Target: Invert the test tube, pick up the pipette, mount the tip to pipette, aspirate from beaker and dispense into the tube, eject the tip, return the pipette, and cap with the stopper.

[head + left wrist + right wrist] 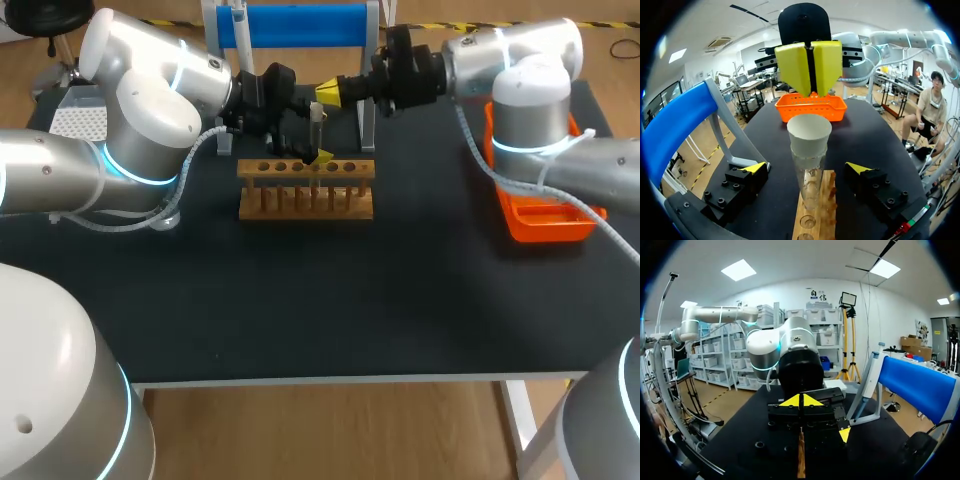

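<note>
A clear test tube (807, 177) stands upright in the wooden rack (306, 190), with a pale stopper (809, 131) in its mouth. My left gripper (807, 167) is open, one finger on each side of the tube and clear of the glass. In the head view the left gripper (312, 140) hangs over the rack beside the tube (316, 125). My right gripper (810, 67) is shut with nothing between its tips, which sit just above the stopper. In its own view the right gripper (801, 401) faces my left arm's black hand. The pipette (867, 382) hangs on the blue stand (917, 385).
An orange tray (545, 215) lies at the table's right edge under my right arm. The blue stand (300, 25) rises behind the rack. A white perforated box (75, 120) sits at the far left. Bare dark tabletop (350, 300) stretches in front of the rack.
</note>
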Action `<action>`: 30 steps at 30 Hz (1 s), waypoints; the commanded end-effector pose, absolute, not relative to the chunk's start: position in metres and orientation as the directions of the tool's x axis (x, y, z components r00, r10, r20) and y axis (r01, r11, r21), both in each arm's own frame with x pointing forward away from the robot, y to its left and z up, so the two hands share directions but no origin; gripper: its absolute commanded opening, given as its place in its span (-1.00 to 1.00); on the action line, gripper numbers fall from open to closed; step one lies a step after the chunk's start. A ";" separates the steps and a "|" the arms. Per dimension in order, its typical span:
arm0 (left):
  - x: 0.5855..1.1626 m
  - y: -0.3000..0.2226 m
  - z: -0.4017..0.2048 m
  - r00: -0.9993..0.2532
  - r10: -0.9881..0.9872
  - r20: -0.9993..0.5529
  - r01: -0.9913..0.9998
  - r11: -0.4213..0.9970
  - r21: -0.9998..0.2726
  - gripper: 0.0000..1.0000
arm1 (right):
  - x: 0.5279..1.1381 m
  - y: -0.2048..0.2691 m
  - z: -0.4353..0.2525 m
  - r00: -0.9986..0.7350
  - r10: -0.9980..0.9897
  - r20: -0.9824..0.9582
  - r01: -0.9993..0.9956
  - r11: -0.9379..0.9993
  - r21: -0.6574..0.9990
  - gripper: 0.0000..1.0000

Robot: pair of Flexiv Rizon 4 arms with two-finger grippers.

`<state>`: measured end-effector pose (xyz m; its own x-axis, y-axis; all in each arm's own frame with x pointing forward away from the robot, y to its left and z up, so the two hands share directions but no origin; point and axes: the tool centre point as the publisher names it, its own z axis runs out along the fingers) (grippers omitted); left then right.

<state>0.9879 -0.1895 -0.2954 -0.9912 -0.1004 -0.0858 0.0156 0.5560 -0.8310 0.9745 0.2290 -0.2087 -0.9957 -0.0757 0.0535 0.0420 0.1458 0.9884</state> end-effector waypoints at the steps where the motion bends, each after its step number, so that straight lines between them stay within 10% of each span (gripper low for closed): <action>1: 0.989 -0.190 -0.295 -0.992 -0.098 -0.083 0.014 0.558 -0.829 1.00 | 0.977 0.234 -0.212 -0.995 -0.083 0.056 0.043 0.147 0.988 -1.00; 30: 0.989 -0.190 -0.295 -0.992 -0.098 -0.083 0.014 0.558 -0.829 1.00 | 0.968 0.243 -0.251 -0.990 -0.065 0.125 0.109 0.207 0.972 -1.00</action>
<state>0.9879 -0.1894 -0.2954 -0.9912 -0.1004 -0.0858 0.0156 0.5560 -0.8310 0.9702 0.2424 -0.2311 -0.9902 -0.0664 0.1231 0.1077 0.1994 0.9740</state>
